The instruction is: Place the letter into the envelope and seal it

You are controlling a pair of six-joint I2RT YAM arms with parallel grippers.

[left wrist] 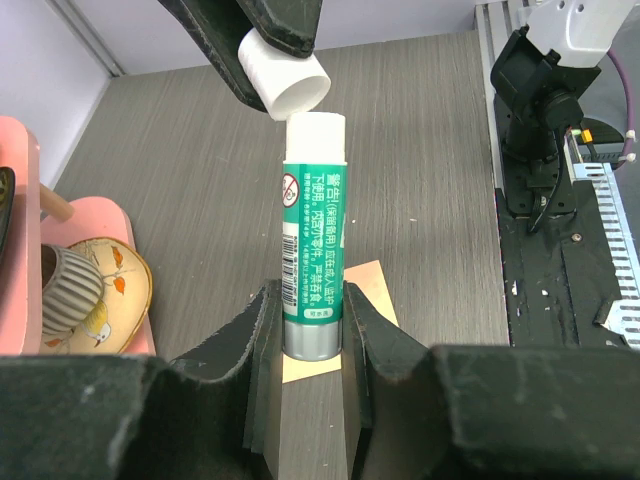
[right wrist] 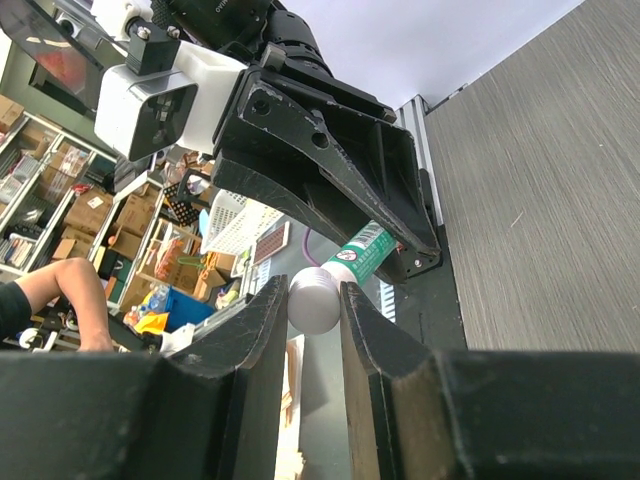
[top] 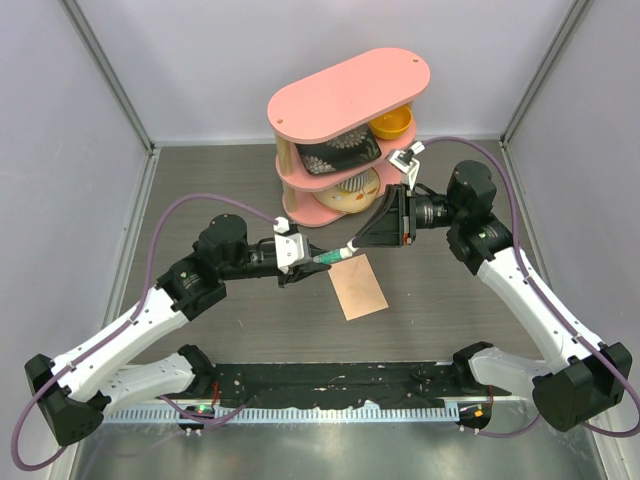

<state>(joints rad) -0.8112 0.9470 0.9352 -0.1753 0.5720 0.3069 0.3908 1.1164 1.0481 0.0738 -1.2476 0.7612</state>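
Grey wood-grain worktop (top: 450, 310), pale walls on three sides. Pink tiered shelf (top: 345, 90) at the far edge, holding bowls.

Peach-tan envelope (top: 358, 288) lies flat near the worktop's centre, skewed to the edges. No gripper touches it. Can't tell from these views whether anything is inside.

Left gripper (left wrist: 312, 325): fingers clenched on the lower body of a green glue stick (left wrist: 312, 250). The stick's white end points towards the right arm, and it is held above the envelope's far-left corner.

Right gripper (right wrist: 314, 305): fingers clamped on a white cap (right wrist: 314, 298). The cap is off the stick, tilted and just beside its white end.

Both grippers meet above the centre of the worktop, in front of the shelf.
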